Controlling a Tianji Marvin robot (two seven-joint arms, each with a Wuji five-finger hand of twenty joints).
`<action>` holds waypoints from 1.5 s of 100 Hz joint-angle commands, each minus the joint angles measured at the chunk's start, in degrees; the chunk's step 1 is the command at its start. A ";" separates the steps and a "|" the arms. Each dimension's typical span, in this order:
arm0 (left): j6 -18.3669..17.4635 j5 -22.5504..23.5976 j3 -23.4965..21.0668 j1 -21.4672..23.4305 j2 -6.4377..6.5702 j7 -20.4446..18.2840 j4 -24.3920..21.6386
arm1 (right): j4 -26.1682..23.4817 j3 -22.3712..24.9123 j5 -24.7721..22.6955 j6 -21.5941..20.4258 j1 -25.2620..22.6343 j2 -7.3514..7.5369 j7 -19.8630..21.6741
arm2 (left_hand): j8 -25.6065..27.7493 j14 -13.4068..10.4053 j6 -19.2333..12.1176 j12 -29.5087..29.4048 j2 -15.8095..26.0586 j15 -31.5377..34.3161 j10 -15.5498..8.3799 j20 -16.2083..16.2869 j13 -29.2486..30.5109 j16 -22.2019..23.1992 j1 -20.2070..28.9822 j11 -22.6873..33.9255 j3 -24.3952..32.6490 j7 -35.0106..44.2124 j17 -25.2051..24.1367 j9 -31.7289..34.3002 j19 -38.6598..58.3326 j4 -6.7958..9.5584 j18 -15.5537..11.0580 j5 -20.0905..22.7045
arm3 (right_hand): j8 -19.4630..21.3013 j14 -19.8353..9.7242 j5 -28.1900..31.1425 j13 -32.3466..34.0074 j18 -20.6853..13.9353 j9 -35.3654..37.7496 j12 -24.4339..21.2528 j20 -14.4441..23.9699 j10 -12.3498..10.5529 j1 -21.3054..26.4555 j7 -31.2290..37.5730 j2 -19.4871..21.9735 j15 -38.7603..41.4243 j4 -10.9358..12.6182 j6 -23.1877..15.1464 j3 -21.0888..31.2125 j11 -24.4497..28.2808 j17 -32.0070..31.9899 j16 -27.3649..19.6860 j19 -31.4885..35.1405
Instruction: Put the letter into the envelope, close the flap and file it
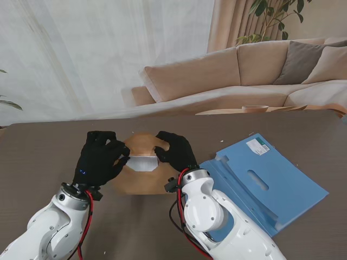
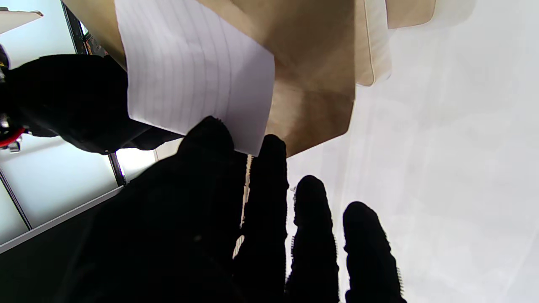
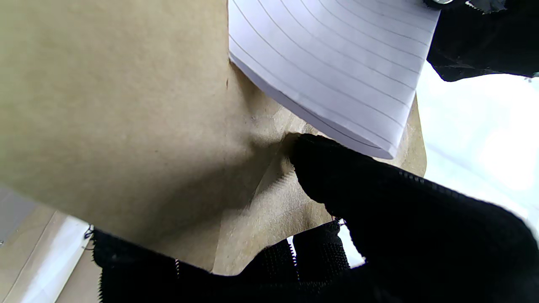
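A brown envelope [image 1: 142,162] is held up off the table in front of me, its flap open and pointing away. A folded white lined letter [image 1: 142,162] sits at its mouth, partly inside. My left hand [image 1: 99,158], in a black glove, pinches the letter's left end [image 2: 198,67]. At the envelope's right edge my right hand [image 1: 174,153] grips the brown paper [image 3: 126,105], with the thumb [image 3: 337,172] pressed just beside the letter [image 3: 337,75]. How deep the letter goes in is hidden.
A blue file folder [image 1: 260,181] lies open on the dark table [image 1: 43,146] to my right. Beyond the table's far edge stand a beige sofa [image 1: 227,76] and a white curtain.
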 commanded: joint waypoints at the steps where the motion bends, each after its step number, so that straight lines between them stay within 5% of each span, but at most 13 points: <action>1: 1.25 0.91 0.55 -0.02 -0.17 -0.78 -0.65 | 0.06 -0.24 0.39 -0.07 0.04 -0.48 0.60 | 1.65 0.36 2.37 1.39 0.09 1.83 1.65 0.42 0.00 1.81 0.89 1.77 3.32 0.05 -0.64 1.25 0.65 0.87 -0.16 2.24 | 0.94 0.10 3.48 2.46 0.83 1.96 0.46 -0.28 -0.04 0.94 4.32 -0.40 1.68 1.22 -2.77 2.37 1.61 0.88 -0.15 4.80; 22: 3.64 1.55 1.69 -0.09 0.00 -2.47 -1.01 | 0.30 -0.47 1.66 -0.29 0.25 -0.85 0.18 | 2.86 0.76 4.37 0.04 -0.94 3.65 3.81 0.75 0.81 3.87 0.34 6.17 4.65 -0.15 -0.62 1.37 1.13 0.31 0.34 3.44 | 0.99 0.06 3.54 2.61 0.86 2.12 0.46 -0.29 0.01 0.93 4.39 -0.55 1.70 1.19 -2.72 2.47 1.66 1.08 -0.17 4.91; 60: 3.54 3.68 2.30 0.64 0.63 -4.80 -2.38 | 0.67 -0.92 1.94 -0.49 0.75 -1.07 -0.06 | 2.84 0.56 3.68 -0.01 -0.75 3.69 3.56 0.76 0.81 4.12 0.73 6.40 3.57 -0.74 -0.62 1.27 1.13 0.35 0.35 3.72 | 1.11 0.01 3.58 2.71 0.86 2.09 0.48 -0.37 -0.01 0.98 4.42 -0.53 1.68 1.14 -2.84 2.49 1.66 1.18 -0.21 4.96; 81: 2.37 3.44 1.52 1.10 0.68 -6.19 -3.01 | 0.69 -0.87 2.03 -0.40 0.73 -1.07 -0.05 | -5.89 -0.21 -3.11 1.26 -0.90 2.13 -0.17 -0.01 -0.50 3.36 3.55 -0.60 2.22 -8.99 -1.16 0.81 -0.31 1.03 -0.53 4.26 | 1.15 0.08 3.57 2.69 0.85 2.11 0.48 -0.41 0.03 0.96 4.40 -0.52 1.69 1.15 -2.75 2.49 1.68 1.20 -0.22 5.00; 109: 3.68 5.12 1.25 0.65 0.96 -6.18 -2.91 | 0.37 -0.53 1.80 -0.12 0.32 -0.99 -0.11 | 8.94 -0.56 -3.45 6.21 -0.44 2.45 0.20 -0.05 -1.13 4.33 1.49 4.91 7.58 -1.83 -2.00 -0.43 -1.08 0.36 -0.69 3.22 | 1.15 0.12 3.58 2.69 0.89 2.10 0.46 -0.44 0.04 0.92 4.37 -0.53 1.70 1.18 -2.75 2.52 1.66 1.20 -0.22 5.01; 150: 6.79 9.37 3.29 -0.67 1.74 -5.89 -2.80 | 0.72 -0.85 2.04 -0.52 0.64 -1.06 -0.03 | 10.26 -0.75 -4.24 6.67 0.21 2.30 -0.08 0.04 -1.37 4.51 1.63 4.85 6.82 -2.91 -2.19 -0.96 -1.25 0.19 -0.84 2.75 | 1.14 0.07 3.61 2.75 0.90 2.14 0.46 -0.47 0.09 0.95 4.36 -0.59 1.70 1.19 -2.77 2.54 1.66 1.21 -0.23 5.03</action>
